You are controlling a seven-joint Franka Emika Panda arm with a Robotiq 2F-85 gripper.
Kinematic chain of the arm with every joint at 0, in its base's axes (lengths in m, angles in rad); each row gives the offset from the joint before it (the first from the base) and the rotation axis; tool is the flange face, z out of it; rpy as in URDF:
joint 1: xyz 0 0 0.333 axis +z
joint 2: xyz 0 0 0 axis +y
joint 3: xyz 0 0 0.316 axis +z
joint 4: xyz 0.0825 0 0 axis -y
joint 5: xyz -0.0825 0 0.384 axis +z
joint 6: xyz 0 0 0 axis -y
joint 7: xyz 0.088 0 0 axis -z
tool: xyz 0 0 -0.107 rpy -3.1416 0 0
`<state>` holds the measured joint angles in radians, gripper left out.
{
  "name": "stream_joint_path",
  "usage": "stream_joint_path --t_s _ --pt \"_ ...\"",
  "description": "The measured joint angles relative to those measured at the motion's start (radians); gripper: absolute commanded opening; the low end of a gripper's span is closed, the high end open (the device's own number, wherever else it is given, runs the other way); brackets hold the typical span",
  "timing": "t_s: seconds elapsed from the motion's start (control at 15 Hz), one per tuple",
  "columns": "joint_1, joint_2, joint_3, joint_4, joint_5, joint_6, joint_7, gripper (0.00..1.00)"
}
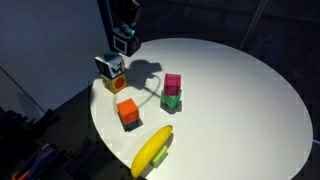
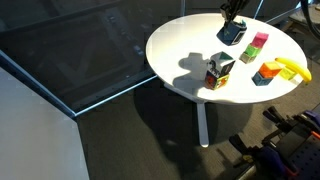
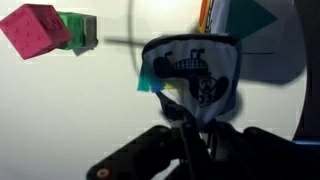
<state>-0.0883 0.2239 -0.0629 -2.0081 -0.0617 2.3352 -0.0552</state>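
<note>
Table [image 2: 185,45], round and white, stands on a single leg [image 2: 203,125] over dark flooring [image 2: 120,145]; near its rim we see the gripper [image 3: 190,118] pinching a teal-and-black cube [image 3: 195,70].

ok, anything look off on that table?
Nothing spilled or broken. Only oddity: the banana lies close to the rim of the round table, seemingly propped on a small green block. A teal-and-black block is held above the table.

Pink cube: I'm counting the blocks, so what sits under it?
A green block sits directly under the pink cube, on a grey block. The green block's top face is covered by the cube, so anything between them cannot be seen.
</note>
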Motion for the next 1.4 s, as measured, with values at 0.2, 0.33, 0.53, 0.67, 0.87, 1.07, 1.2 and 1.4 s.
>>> stream_joint_path --t_s 0.2,0.33,0.53,0.67,0.87,1.07,1.2,1.4 --pt "0.008 -0.018 0.007 -0.019 0.000 -0.004 0.000 0.04" --pt "0.016 -0.029 0.008 -0.031 0.000 -0.005 0.000 0.04" --pt "0.028 -0.052 0.008 -0.050 -0.011 -0.007 0.002 0.04" --pt "0.035 -0.071 0.008 -0.062 -0.030 -0.011 0.014 0.04" --pt "0.045 -0.103 0.008 -0.079 -0.067 -0.025 0.040 0.04" --pt "0.058 -0.134 0.008 -0.106 -0.104 -0.029 0.066 0.04" --pt "0.067 -0.150 0.010 -0.127 -0.122 -0.029 0.076 0.04" --pt "0.077 -0.161 0.020 -0.154 -0.140 -0.029 0.091 0.04"
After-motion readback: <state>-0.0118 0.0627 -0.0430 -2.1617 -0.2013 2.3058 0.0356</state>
